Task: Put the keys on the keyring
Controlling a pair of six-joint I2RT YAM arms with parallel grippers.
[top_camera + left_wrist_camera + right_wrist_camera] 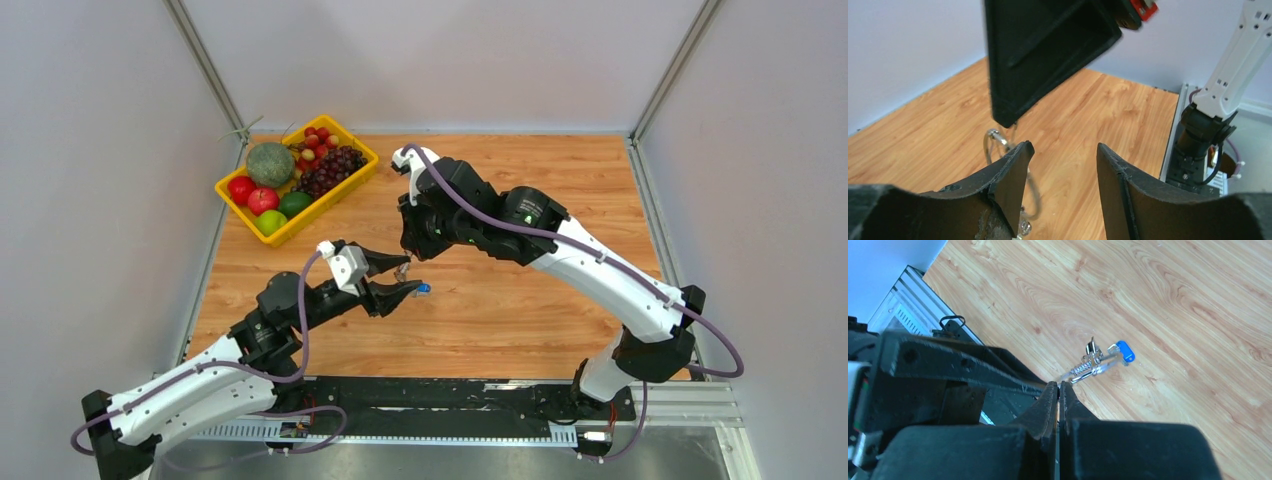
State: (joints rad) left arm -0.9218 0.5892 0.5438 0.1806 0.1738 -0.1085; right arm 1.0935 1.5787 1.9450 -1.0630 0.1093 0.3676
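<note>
The work surface is a wood-grain table (pixel 520 310) enclosed by plain grey walls (pixel 420 60), with a metal rail along its near edge where the arm bases are bolted. Item count: one yellow basket (pixel 335 198) at the far left corner, holding one green melon, two red apples, two green limes, one bunch of dark grapes and a cluster of small red berries; one keyring (pixel 986 146); one bunch of keys (pixel 1093 362), of which one key has a blue head (pixel 1124 351), while the number of plain silver keys cannot be determined. The left arm reaches from the near left corner toward the table centre, forearm low and roughly level. The left gripper (pixel 410 274) has its fingers (pixel 1013 170) spread apart with nothing between them. The keyring wire runs just beside the left finger in the left wrist view; contact cannot be confirmed. The right arm extends from the near right corner, elbow raised, wrist bent so the right gripper (pixel 1058 386) points down at the table centre. Its fingers are pressed together, pinching the keyring at the tips. The keyring is held above the table between the two grippers, and the keys hang from it, with the blue-headed key lowest and nearest the wood
</note>
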